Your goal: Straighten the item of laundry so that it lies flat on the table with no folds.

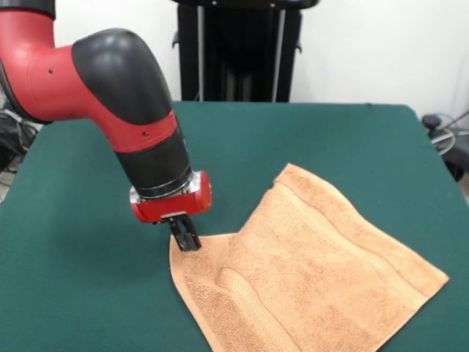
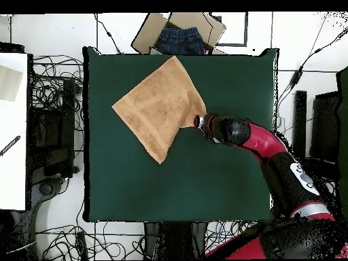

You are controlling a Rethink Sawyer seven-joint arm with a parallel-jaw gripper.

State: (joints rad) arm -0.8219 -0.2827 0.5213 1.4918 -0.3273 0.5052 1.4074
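The item of laundry, an orange-tan towel, lies on the green table toward the near right and runs off the picture's bottom edge. Its woven bands show, and a low ridge crosses it near the left corner, where one part laps over another. My gripper points down at that left corner, its dark fingers close together and pinching the towel's edge. From overhead, the towel is a diamond shape near the table's top edge, and the gripper meets its right corner.
A cardboard box holding blue jeans sits just past the table's top edge in the overhead view. Cables lie on the floor around the table, and a white surface stands at the left. The arm reaches in from the lower right.
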